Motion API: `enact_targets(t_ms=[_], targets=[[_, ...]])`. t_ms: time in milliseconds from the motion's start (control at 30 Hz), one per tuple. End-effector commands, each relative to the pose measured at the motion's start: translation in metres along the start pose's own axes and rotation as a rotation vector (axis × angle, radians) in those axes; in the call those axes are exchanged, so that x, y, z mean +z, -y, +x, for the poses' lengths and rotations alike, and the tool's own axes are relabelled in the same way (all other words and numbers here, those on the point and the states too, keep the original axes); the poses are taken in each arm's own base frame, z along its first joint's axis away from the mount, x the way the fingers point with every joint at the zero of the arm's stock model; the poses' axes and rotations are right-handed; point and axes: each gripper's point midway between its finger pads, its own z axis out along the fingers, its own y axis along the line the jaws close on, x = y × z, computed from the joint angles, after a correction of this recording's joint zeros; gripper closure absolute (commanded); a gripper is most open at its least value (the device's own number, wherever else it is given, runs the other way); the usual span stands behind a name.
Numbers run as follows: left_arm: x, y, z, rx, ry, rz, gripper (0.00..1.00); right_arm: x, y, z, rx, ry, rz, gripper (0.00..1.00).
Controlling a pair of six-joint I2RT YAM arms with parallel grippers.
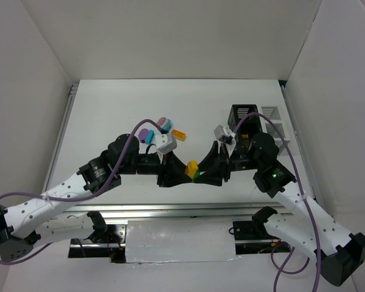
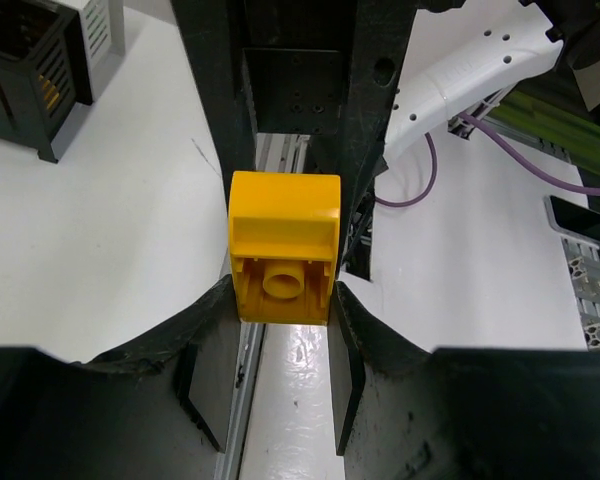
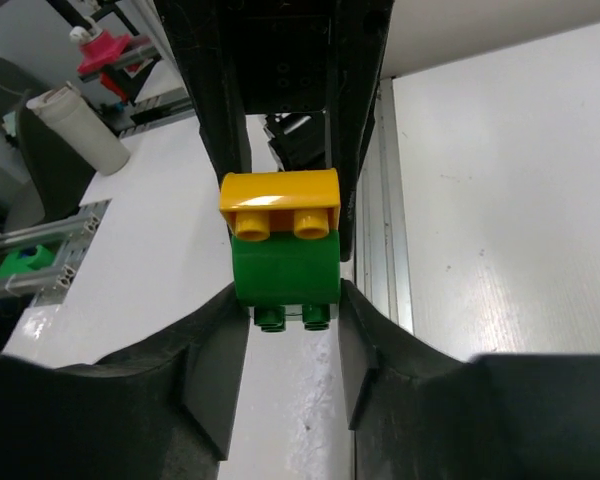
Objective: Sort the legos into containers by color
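Top external view first, says the operator: where are your arms?

Me: Both reach inward over the white table (image 1: 109, 109) and meet tip to tip near its front edge. A small yellow plastic lego brick (image 1: 191, 168) and a small green plastic lego brick (image 1: 197, 176) sit between them.

Operator: Your left gripper?

Me: My left gripper (image 2: 283, 297) is closed on the yellow plastic lego brick. Both fingers press its sides, and its hollow underside faces my left wrist camera.

Operator: And the right?

Me: My right gripper (image 3: 290, 300) has the green plastic lego brick between its fingertips, one close on each side. Whether they pinch it or stand just off it, I cannot tell. The green brick sits against the yellow brick's studs, which show between the two.

Operator: The containers?

Me: A tall black slatted container (image 1: 243, 115) stands at the far right of the table. A low white slatted container (image 1: 271, 112) is just beside it, and a second white container (image 1: 281, 130) is in front of that one.

Operator: Other legos?

Me: Left of centre, loose on the table and well apart from the containers, lie a purple brick (image 1: 145, 134) and a flat yellow-orange brick (image 1: 179, 134).
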Motion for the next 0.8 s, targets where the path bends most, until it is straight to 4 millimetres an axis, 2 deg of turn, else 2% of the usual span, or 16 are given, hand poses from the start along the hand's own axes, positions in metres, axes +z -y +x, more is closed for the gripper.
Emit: enact_targets(t_ms=[0,100,133,167,333,500,700,767], targets=[[-0.007,0.018,-0.017,0.047,0.06,0.072,1.0,-0.004,0.002,-0.021,-0.055,0.043,0.046,0.57],[-0.006,0.017,-0.016,0.043,0.057,0.071,1.0,-0.003,-0.003,-0.023,-0.057,0.043,0.013,0.8],[-0.005,0.016,-0.015,0.04,0.054,0.07,1.0,-0.003,-0.002,-0.02,-0.039,0.039,0.016,0.94],[-0.005,0.016,-0.015,0.041,0.056,0.068,1.0,-0.003,-0.008,-0.026,-0.069,0.055,-0.017,0.99],[-0.008,0.01,-0.021,0.031,0.075,0.018,1.0,-0.003,-0.007,-0.021,-0.076,0.046,-0.018,1.0],[-0.025,0.004,-0.037,0.032,0.127,-0.05,1.0,-0.013,0.004,-0.004,-0.053,0.009,-0.022,1.0],[-0.03,0.006,-0.04,0.034,0.127,-0.052,1.0,-0.019,0.007,-0.006,-0.053,0.017,-0.035,1.0],[-0.03,0.004,-0.039,0.027,0.128,-0.063,1.0,-0.02,0.014,-0.008,-0.038,0.022,0.013,1.0]])
